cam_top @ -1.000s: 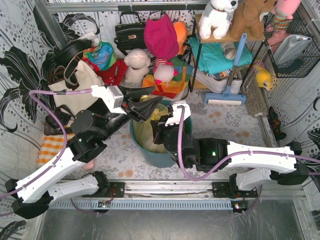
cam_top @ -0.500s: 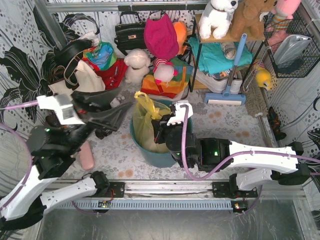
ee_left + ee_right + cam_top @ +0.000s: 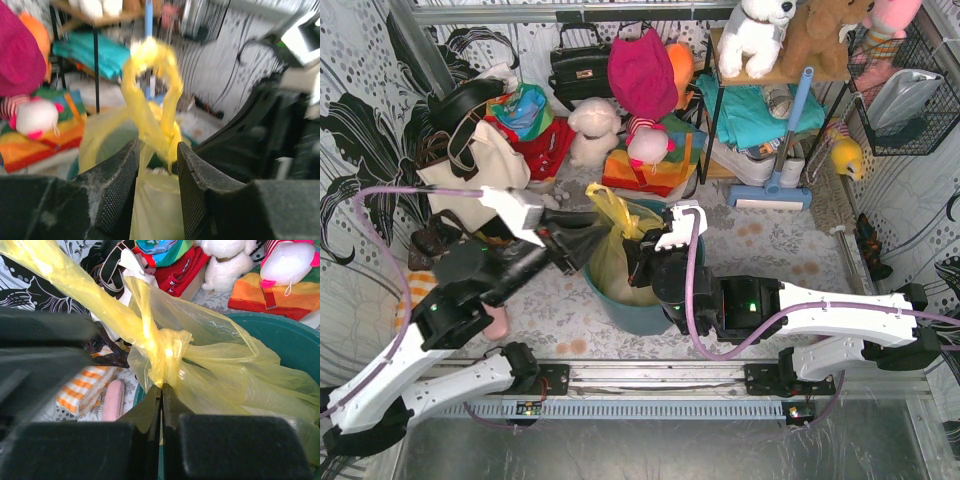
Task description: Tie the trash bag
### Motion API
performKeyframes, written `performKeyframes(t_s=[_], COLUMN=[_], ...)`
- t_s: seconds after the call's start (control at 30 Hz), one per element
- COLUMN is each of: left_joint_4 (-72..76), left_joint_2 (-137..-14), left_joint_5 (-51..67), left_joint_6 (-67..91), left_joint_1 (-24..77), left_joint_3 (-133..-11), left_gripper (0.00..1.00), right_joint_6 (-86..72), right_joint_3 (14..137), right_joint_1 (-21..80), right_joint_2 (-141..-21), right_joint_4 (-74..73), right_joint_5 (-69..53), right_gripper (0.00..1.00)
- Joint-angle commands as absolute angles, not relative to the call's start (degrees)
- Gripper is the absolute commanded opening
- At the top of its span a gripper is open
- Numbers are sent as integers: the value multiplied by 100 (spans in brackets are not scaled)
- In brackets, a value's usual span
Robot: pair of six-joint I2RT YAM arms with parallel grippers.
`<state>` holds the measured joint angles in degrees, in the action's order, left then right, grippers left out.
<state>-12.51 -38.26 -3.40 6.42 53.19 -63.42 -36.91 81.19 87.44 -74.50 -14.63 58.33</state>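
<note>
The scene is taken from above and behind the arm bases by the top external camera, faced down and forward over the table (image 3: 770,240) from well off; the left wrist view is aimed along the left gripper (image 3: 157,150), close in, towards the shelf (image 3: 75,12); the right wrist view is aimed along the right gripper (image 3: 161,390), equally close; the knotted top of the trash bag (image 3: 610,255) is shared by all three.

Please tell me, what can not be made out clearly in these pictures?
- Left wrist view: blurred; whether the left gripper jaws pinch the trash bag or only flank it is unclear.
- Top view: the right arm covers much of the teal bin, hiding its inside.
- Right wrist view: the right gripper, shut on the bag, blocks only what is straight below the knot.
</note>
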Motion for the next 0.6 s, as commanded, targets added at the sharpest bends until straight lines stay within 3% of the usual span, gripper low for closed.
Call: performKeyframes(t_s=[0.0,0.17,0.57], left_joint_4=[-1480,-1614,-1720], left_joint_2=[-4046,-4368,-4159], left_joint_5=[-266,128,-427], left_joint_6=[650,458,126], left_joint_1=[5299,5291,5221], left_joint_3=[-6123,-6148,-5927], left_gripper=[44,44,47], right_joint_6=[-3846,-3875,-3929], right_joint_3=[8174,8208,8287], right_joint_1=[8780,8776,8780], right_joint_2=[-7348,-7374,-7439], right_joint_4=[-1520,-1529,-1600], right_joint_5=[5872,5836,5771], right_gripper=[0,0,0])
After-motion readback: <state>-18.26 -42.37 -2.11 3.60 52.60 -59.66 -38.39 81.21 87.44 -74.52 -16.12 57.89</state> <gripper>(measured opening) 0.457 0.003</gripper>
